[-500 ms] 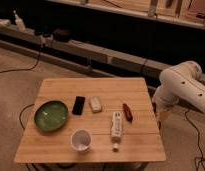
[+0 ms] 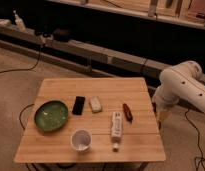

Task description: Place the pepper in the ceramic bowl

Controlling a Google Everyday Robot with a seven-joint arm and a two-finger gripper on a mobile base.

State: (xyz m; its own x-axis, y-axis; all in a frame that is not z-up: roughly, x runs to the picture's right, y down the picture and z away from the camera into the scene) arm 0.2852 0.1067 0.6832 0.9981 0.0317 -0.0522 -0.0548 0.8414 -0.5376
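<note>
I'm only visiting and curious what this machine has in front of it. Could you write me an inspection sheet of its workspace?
Surface: wooden table, slatted top.
Job's things: pepper lies right of centre; ceramic bowl sits at the left, well apart from it, with no pepper inside.
Clutter: black phone; small white block; white bottle lying flat; white cup upright.
Grippers: tool hangs beyond the table's right edge, away from the pepper.
Cables: floor cable at the left; another at the right.
Surroundings: dark shelving behind.
</note>
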